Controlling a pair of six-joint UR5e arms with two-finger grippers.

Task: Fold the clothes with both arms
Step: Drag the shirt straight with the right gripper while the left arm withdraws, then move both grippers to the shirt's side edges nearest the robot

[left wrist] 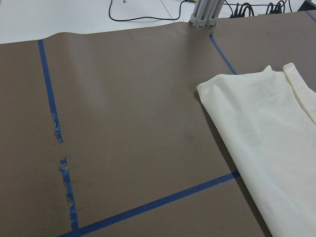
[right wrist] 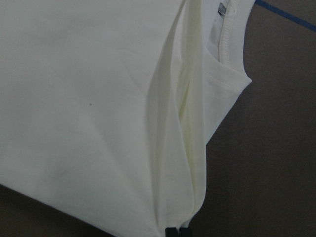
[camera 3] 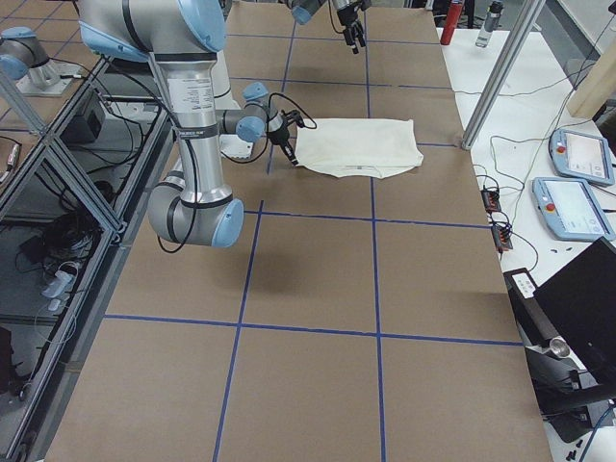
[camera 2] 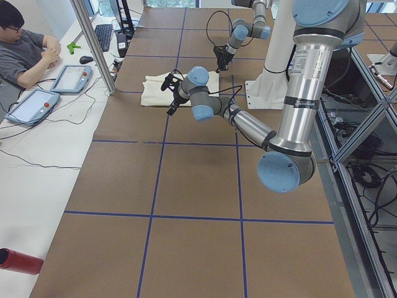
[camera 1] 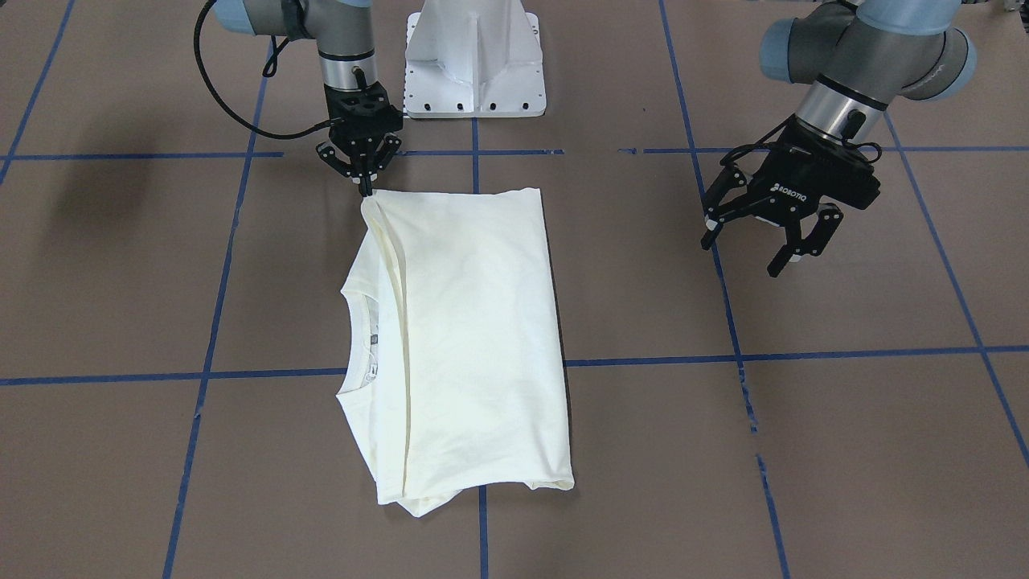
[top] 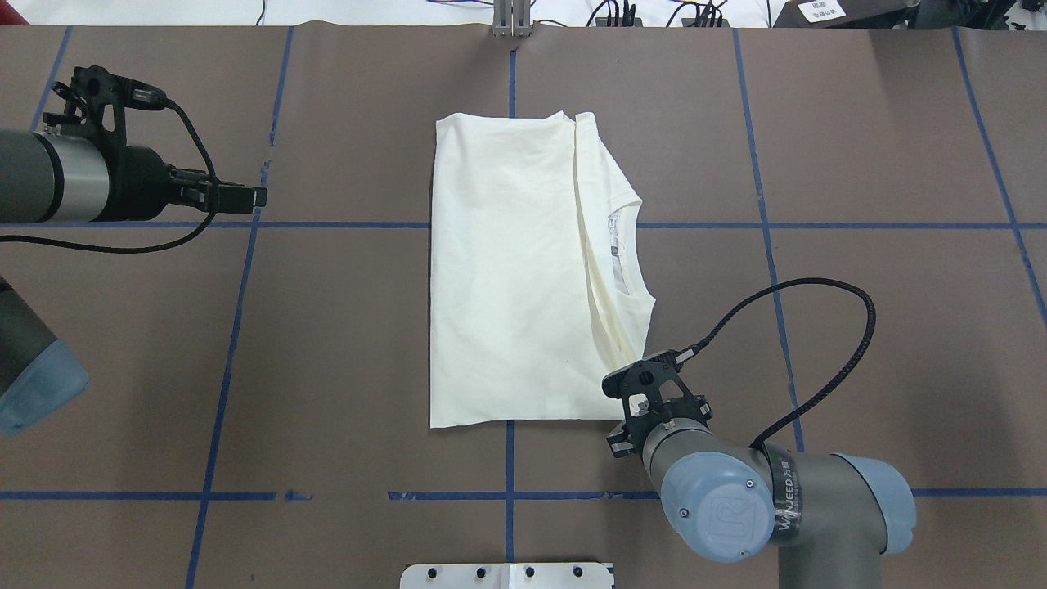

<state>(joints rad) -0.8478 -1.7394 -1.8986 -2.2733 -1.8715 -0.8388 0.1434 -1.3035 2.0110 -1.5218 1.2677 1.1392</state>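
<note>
The cream-white shirt lies folded into a rectangle in the middle of the table, plain side up, with its ribbed collar showing on one side. The print is hidden. My right gripper is shut on the shirt's corner nearest the robot's base. In the right wrist view its fingertips pinch the end of a fold. The shirt and right gripper also show in the overhead view. My left gripper is open and empty, held above the table well away from the shirt. It also shows in the overhead view.
The white pedestal base stands behind the shirt. Blue tape lines cross the brown table. An aluminium post stands at the far edge. An operator with tablets sits beside the table.
</note>
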